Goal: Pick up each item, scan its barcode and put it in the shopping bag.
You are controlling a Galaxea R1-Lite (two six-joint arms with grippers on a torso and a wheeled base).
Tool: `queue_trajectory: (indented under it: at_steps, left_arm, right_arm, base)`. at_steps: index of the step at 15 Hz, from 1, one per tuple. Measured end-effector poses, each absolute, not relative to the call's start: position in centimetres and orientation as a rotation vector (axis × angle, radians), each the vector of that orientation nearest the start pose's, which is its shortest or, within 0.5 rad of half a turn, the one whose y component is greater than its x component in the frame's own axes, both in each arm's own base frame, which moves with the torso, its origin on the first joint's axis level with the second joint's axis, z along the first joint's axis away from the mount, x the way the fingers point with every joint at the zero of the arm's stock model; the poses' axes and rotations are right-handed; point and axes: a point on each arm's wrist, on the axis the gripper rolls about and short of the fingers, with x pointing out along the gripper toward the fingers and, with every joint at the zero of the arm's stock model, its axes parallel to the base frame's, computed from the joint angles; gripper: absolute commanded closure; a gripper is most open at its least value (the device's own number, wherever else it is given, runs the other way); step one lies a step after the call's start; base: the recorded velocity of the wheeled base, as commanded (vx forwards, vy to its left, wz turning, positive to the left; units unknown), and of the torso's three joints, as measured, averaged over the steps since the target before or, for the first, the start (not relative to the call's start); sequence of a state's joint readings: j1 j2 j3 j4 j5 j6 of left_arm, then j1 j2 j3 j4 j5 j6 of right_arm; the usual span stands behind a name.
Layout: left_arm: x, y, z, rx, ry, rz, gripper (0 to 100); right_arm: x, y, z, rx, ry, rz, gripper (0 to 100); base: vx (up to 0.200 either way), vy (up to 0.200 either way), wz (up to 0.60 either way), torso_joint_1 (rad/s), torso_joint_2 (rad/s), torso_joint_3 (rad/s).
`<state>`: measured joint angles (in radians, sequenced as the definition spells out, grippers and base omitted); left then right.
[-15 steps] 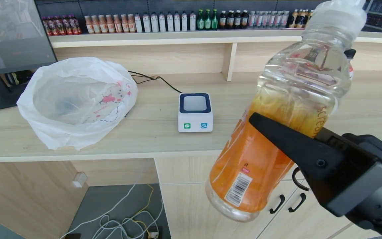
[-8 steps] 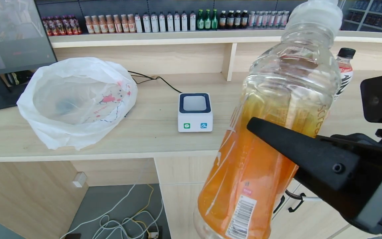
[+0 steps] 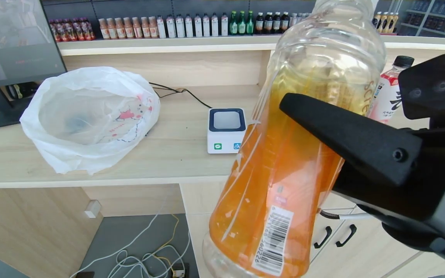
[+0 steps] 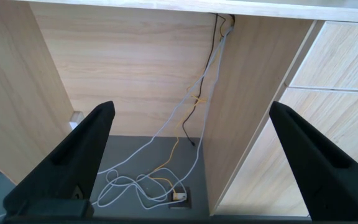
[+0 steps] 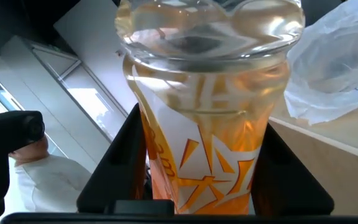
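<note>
My right gripper (image 3: 323, 135) is shut on a clear bottle of orange drink (image 3: 284, 166), held in the air close to the head camera, right of the counter's front edge. Its barcode (image 3: 270, 241) faces the camera near the bottle's base. In the right wrist view the bottle (image 5: 204, 124) sits between the two black fingers (image 5: 120, 162). The white scanner box (image 3: 227, 130) stands mid-counter. The white shopping bag (image 3: 89, 116) lies open at the counter's left. My left gripper (image 4: 191, 162) is open, below the counter, above floor cables.
A second bottle with a black cap (image 3: 390, 90) stands on the counter (image 3: 176, 154) at the right. A dark monitor (image 3: 12, 42) is at the far left. Several bottles line the back shelf (image 3: 207, 25). Cabinet doors with black handles (image 3: 332, 235) are below the counter.
The bottle in my right gripper has come closer to the head camera and shifted left and up in view, standing more upright. The second bottle behind it has come further into sight.
</note>
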<state>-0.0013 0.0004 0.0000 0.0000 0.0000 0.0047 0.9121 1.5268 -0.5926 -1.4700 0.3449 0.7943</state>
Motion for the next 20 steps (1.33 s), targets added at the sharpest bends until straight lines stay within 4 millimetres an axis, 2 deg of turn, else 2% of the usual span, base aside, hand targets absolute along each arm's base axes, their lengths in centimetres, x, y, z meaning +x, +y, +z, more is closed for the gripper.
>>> queue_trajectory:
  at_steps: [20]
  left_arm:
    - [-2.28,0.0,7.55,0.004,0.0,-0.002,0]
  right_arm:
    - [13.97,19.24,25.66,0.792,-0.069,1.382,100]
  base:
    - [0.0,0.0,0.0,0.0,0.0,0.0]
